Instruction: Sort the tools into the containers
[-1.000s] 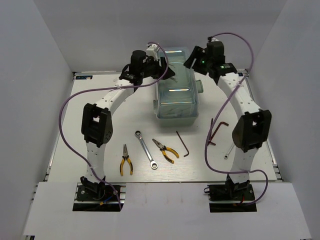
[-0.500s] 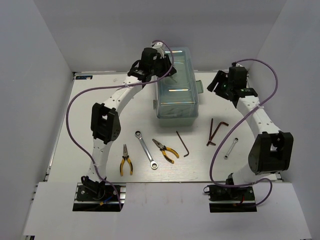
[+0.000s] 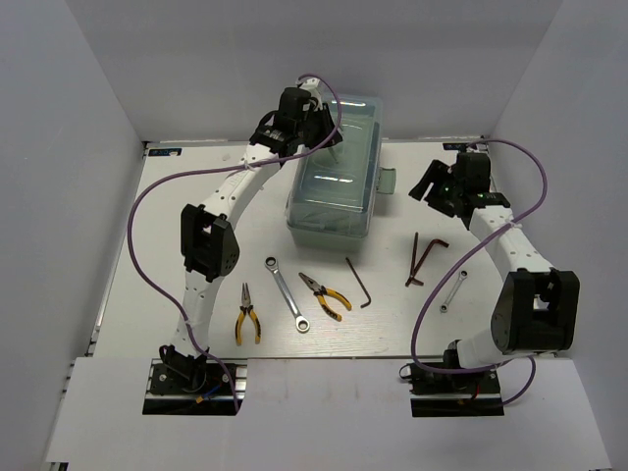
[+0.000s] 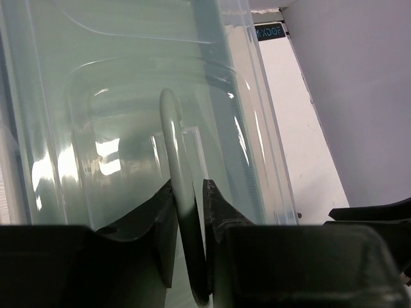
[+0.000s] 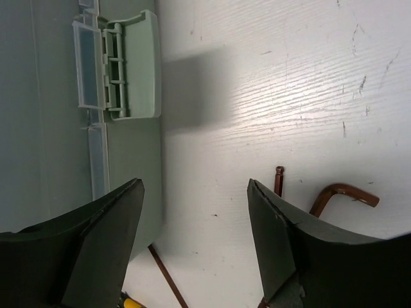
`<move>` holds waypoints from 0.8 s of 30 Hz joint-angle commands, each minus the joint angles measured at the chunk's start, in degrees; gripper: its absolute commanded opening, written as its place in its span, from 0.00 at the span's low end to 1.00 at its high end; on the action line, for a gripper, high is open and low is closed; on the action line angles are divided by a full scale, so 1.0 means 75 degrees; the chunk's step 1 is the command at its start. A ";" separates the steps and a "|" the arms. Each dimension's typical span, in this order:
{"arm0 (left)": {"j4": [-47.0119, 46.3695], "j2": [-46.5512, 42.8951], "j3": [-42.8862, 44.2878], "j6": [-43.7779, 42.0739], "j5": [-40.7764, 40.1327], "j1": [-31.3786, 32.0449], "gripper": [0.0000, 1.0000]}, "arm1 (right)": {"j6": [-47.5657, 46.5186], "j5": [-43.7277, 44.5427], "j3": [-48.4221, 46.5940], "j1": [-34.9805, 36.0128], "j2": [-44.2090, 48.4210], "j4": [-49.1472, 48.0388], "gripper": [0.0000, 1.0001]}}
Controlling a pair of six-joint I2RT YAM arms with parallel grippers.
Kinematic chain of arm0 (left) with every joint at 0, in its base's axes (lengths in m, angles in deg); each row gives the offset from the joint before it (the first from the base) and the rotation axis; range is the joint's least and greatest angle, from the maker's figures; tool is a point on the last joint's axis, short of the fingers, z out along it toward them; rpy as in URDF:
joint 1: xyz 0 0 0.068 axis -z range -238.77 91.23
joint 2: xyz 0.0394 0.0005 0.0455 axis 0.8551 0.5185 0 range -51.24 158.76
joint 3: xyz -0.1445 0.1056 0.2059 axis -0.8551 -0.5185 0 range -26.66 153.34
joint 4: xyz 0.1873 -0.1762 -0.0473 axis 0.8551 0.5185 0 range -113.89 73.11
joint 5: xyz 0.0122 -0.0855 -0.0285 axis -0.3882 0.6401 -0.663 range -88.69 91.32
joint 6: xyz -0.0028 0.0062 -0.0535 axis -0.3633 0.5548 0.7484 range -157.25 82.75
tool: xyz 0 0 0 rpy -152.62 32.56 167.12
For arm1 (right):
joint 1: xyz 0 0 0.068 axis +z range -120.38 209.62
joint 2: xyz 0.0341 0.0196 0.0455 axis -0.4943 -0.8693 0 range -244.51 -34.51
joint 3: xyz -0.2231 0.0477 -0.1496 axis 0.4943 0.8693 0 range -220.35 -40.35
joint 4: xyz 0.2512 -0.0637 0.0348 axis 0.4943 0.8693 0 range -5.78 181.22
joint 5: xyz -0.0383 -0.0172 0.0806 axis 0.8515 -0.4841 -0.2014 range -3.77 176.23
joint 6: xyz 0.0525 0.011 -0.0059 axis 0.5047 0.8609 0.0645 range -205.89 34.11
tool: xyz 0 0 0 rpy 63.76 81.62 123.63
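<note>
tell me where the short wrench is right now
In the top external view, the short wrench lies on the right side of the table, toward the near edge, just right of the dark-red hex keys.

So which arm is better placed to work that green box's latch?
Probably right: the right pincer is open beside the latch, while the left pincer is shut on the handle.
</note>
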 commanded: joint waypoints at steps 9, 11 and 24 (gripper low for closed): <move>-0.1369 -0.0849 0.0528 0.0251 0.0267 0.0030 0.00 | -0.0173 -0.1389 0.0205 -0.0371 -0.0338 -0.0892 0.74; -0.1441 -0.0931 0.0528 0.0334 0.0267 0.0030 0.00 | 0.0002 -0.1846 0.0205 -0.0429 -0.0432 -0.1045 0.67; -0.2225 -0.1564 0.0448 0.1119 -0.0236 -0.0262 0.00 | 0.0694 -0.4155 0.0006 -0.0758 -0.1732 -0.2661 0.13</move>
